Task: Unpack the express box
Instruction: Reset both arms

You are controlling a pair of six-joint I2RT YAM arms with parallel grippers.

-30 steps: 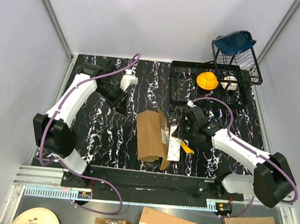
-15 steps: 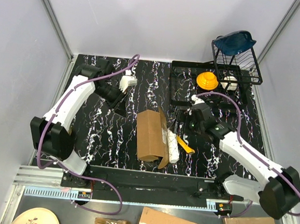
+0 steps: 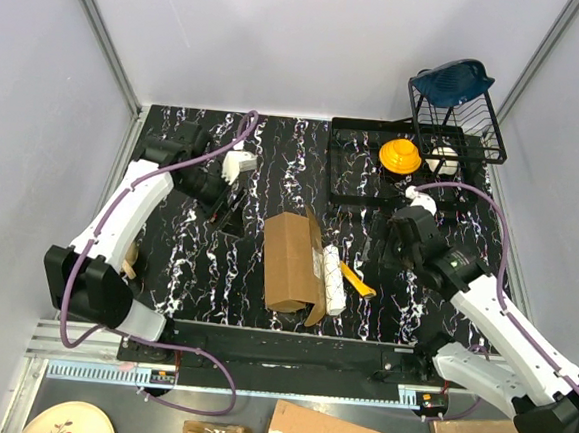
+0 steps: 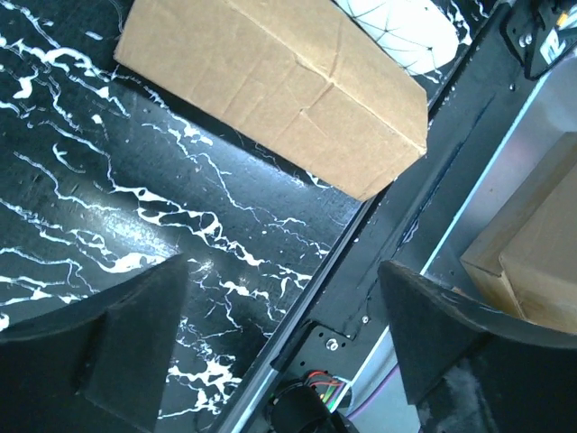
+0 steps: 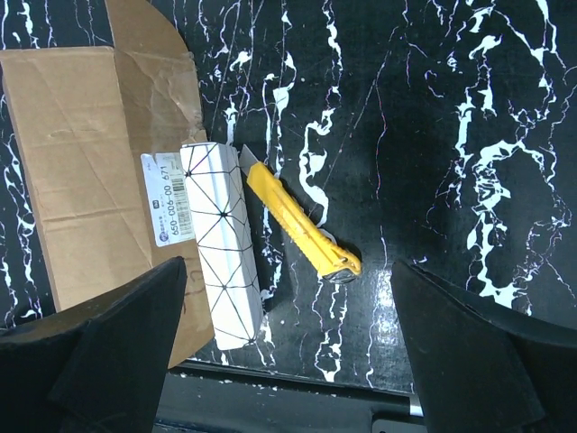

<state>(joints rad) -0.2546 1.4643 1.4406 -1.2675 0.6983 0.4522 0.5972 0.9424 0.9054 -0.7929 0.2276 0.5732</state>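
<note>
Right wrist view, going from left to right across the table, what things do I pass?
express box → white patterned packet → yellow utility knife

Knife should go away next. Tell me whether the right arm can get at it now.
Probably yes: the right gripper hangs open over the yellow knife, which lies uncovered beside the white packet.
</note>
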